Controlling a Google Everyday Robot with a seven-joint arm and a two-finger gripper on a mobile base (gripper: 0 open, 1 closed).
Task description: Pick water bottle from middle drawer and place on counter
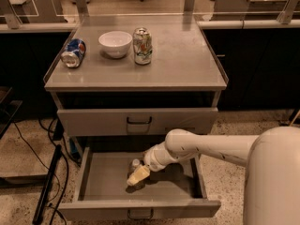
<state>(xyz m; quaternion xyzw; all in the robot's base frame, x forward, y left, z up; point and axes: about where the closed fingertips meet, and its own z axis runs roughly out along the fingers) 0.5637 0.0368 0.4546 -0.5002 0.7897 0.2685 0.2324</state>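
blue soda can (pixel 73 53) lying on its side, far left. white bowl (pixel 115 43) just right of it, upright, apart from the can. green-and-white can (pixel 142 46) standing upright just beside the bowl's right side. upper drawer front (pixel 178 122) closed, dark loop handle (pixel 138 121) centred. black cables (pixel 49 186) on speckled floor (pixel 23 158) at left. clear panel (pixel 136 6) behind. dark cabinets (pixel 258 64) at right. gripper (pixel 136 178) low, below that closed front.

Tool (pixel 138 176) in middle drawer (pixel 103 184), walls each side, open above.
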